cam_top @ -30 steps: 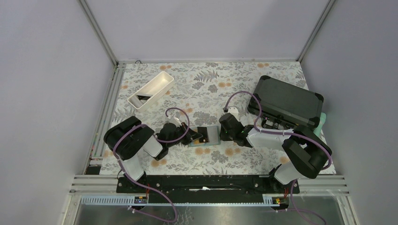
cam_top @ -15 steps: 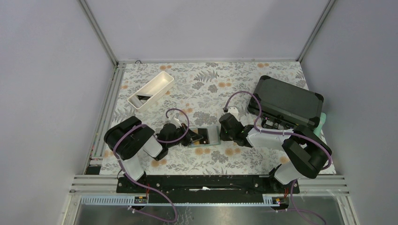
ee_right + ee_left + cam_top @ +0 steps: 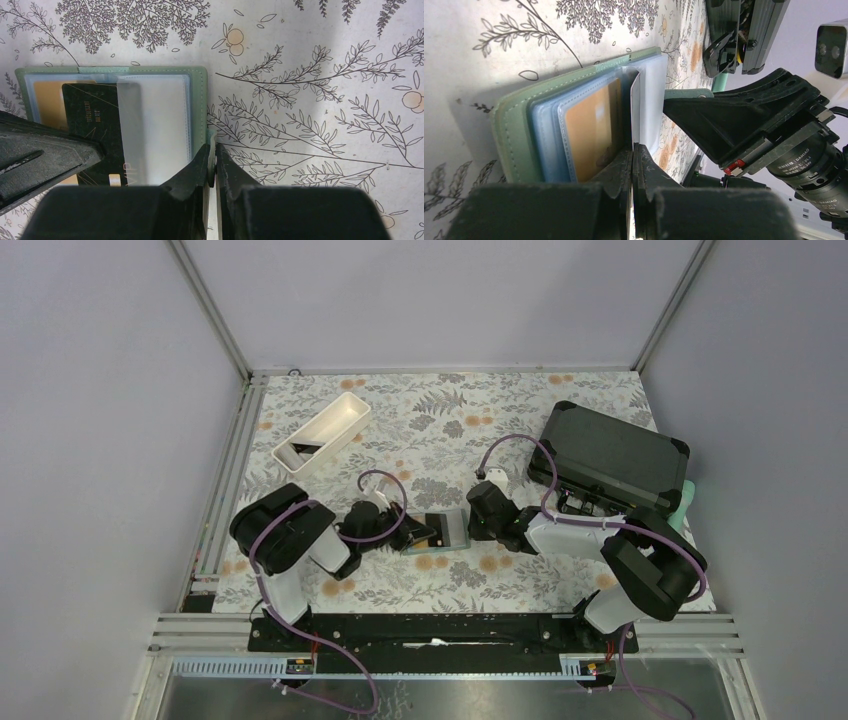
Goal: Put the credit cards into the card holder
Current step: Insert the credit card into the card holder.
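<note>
The sage-green card holder [image 3: 447, 530] lies open between both grippers. My left gripper [image 3: 633, 150] is shut on a black credit card [image 3: 92, 125] and holds it on edge. Its far end sits under a pale translucent pocket [image 3: 152, 130]. In the left wrist view that card [image 3: 636, 112] shows only as a thin edge. A gold-orange credit card [image 3: 591, 132] is lodged in a pocket on the holder's left half. My right gripper [image 3: 214, 150] is shut on the small green tab at the right edge of the card holder [image 3: 199, 100].
A white oblong tray [image 3: 322, 433] with something dark in it stands at the back left. A large black hard case [image 3: 612, 455] lies at the right, close behind my right arm. The floral table cloth [image 3: 440, 430] runs to metal rails on the left.
My left arm has shifted slightly to the right, toward the card holder, with the black card in its grip. The right arm has stayed still.
</note>
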### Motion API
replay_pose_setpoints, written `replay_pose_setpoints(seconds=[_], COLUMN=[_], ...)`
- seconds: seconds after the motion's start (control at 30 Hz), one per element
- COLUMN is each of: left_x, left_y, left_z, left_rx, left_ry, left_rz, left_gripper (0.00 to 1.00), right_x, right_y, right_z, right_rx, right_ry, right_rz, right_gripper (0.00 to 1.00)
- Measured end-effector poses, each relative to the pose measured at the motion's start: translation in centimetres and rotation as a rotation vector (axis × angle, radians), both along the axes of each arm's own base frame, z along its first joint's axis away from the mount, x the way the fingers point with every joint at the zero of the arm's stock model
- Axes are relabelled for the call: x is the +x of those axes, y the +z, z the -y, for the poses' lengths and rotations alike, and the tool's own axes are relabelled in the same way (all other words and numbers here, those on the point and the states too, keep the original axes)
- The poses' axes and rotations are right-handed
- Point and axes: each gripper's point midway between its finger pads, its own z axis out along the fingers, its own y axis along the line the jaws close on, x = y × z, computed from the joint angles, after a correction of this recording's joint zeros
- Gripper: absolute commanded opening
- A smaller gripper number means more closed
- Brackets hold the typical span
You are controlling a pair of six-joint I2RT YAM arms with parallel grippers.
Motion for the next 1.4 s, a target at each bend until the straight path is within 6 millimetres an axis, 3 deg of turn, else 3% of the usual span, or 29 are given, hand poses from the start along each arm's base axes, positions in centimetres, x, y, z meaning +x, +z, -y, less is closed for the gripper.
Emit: replay_pose_setpoints(seconds=[0.13, 0.47, 0.83, 1.4], left_x=[0.1, 0.4, 1.2, 1.5], left_y=[0.0, 0.1, 1.1, 1.4], left_z=[0.3, 0.6, 0.4, -0.8], left_rx=[-0.005, 0.047, 0.188, 0.322], left_ry=[-0.012, -0.038, -0.083, -0.089], left_rz=[-0.004, 0.0, 0.049, 0.054], left_gripper=[0.01, 0.33, 0.53, 0.56], right_x=[0.0, 0.0, -0.2, 0.0], right_y=[0.0, 0.0, 0.0, 0.0], right_z=[0.0, -0.1, -0.3, -0.7], right_rx=[0.0, 0.0, 0.005, 0.008], right_ry=[0.0, 0.003, 0.012, 0.016], right_rz=[0.0, -0.001, -0.005, -0.007], right_gripper=[0.0, 0.0, 0.0, 0.0])
